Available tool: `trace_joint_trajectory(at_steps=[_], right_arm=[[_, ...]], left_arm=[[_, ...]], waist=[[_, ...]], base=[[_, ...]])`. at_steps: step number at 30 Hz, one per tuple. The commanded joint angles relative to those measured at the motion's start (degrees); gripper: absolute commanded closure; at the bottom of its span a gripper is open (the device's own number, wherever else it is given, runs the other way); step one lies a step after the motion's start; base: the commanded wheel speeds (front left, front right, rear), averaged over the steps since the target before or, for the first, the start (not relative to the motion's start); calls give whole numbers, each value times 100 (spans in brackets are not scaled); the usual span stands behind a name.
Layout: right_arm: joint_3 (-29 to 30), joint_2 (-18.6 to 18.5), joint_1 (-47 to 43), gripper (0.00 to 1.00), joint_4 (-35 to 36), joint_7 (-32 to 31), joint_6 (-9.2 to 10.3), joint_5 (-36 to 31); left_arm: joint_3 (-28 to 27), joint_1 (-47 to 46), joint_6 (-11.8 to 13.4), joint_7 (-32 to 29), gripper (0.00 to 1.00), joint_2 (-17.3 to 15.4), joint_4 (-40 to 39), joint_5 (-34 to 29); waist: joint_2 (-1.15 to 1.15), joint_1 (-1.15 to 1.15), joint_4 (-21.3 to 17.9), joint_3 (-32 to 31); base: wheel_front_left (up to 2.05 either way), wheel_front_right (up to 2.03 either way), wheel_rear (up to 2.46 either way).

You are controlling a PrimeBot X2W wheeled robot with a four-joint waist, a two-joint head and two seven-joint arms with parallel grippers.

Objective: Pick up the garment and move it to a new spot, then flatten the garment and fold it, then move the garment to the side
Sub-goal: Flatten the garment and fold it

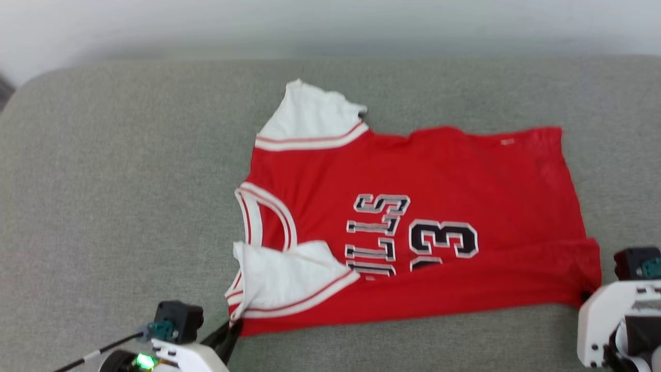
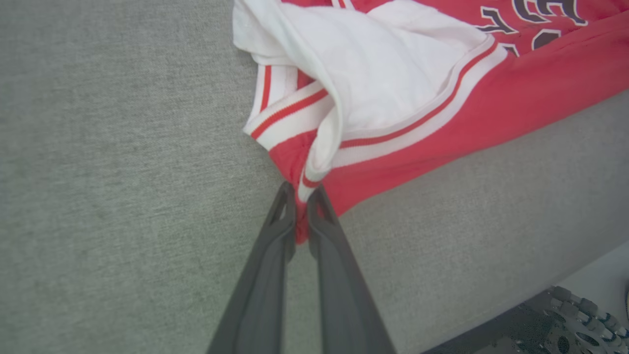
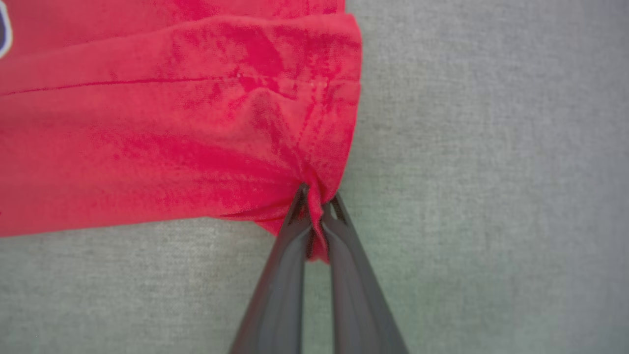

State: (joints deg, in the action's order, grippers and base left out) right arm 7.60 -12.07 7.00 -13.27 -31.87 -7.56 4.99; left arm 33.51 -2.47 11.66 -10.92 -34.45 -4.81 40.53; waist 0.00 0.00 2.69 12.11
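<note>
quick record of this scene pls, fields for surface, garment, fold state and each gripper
surface: grey fabric cushion
garment: red jersey lying sideways, collar toward the robot's left, hem toward its right
fold state: near long edge doubled over, hiding part of the print
left gripper: shut on the near corner by the white sleeve
right gripper: shut on the near hem corner

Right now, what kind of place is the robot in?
Probably a living room, or a room set up like one. The red shirt lies on a wide grey fabric cushion, like a sofa seat, with a plain pale surface behind it.
</note>
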Motion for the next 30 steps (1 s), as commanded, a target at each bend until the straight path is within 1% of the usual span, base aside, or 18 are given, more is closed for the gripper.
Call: trace_joint_trajectory(at_steps=[1, 6, 9, 13, 16, 17, 21, 22, 23, 24, 25, 28, 30], right_arm=[[109, 16, -270, 100, -27, -101, 13, 11], [280, 19, -676, 100, 590, -286, 13, 72], [343, 117, -1056, 100, 973, -512, 13, 167], [377, 198, -1512, 100, 1391, -916, 13, 259], [416, 266, -1688, 100, 1525, -989, 13, 279], [414, 297, -1728, 100, 1520, -990, 13, 283], [350, 344, -1751, 100, 1388, -955, 12, 275], [358, 349, -1715, 54, 1376, -898, 12, 240], [392, 362, -1672, 0, 1353, -853, 12, 218], [395, 368, -1646, 0, 1332, -817, 12, 184], [391, 369, -1617, 0, 1313, -782, 12, 176], [404, 342, -1526, 0, 1346, -662, 10, 149], [417, 334, -1480, 0, 1413, -529, 10, 169]], left_arm=[[17, 141, 36, -6, 100, -43, 15, 19], [56, 540, 92, -64, 100, -188, -95, 130], [91, 805, 102, -73, 100, -282, -160, 189], [154, 1039, 81, -13, 100, -269, -143, 256], [226, 1130, 1, 9, 100, -163, -11, 344], [257, 1141, -62, 12, 100, -133, 47, 384], [273, 1072, -181, 110, 100, -42, 338, 425], [282, 1051, -203, 133, 100, -23, 394, 426], [271, 1034, -218, 171, 100, -7, 436, 441], [253, 1014, -244, 218, 62, 1, 474, 445], [244, 992, -257, 259, 0, 3, 509, 438], [191, 933, -288, 370, 0, 24, 558, 442], [97, 870, -326, 599, 0, 74, 510, 449]], waist=[[0, 0, -53, -220], [0, 0, -154, -514], [0, 0, -205, -614], [0, 0, -261, -669], [0, 0, -295, -688], [0, 0, -305, -692], [0, 0, -337, -708], [0, 0, -342, -713], [0, 0, -345, -718], [0, 0, -345, -725], [0, 0, -345, -733], [0, 0, -337, -770], [0, 0, -329, -815]], base=[[0, 0, 0], [0, 0, 0], [0, 0, 0], [0, 0, 0], [0, 0, 0], [0, 0, 0], [0, 0, 0], [0, 0, 0], [0, 0, 0], [0, 0, 0], [0, 0, 0], [0, 0, 0], [0, 0, 0]])
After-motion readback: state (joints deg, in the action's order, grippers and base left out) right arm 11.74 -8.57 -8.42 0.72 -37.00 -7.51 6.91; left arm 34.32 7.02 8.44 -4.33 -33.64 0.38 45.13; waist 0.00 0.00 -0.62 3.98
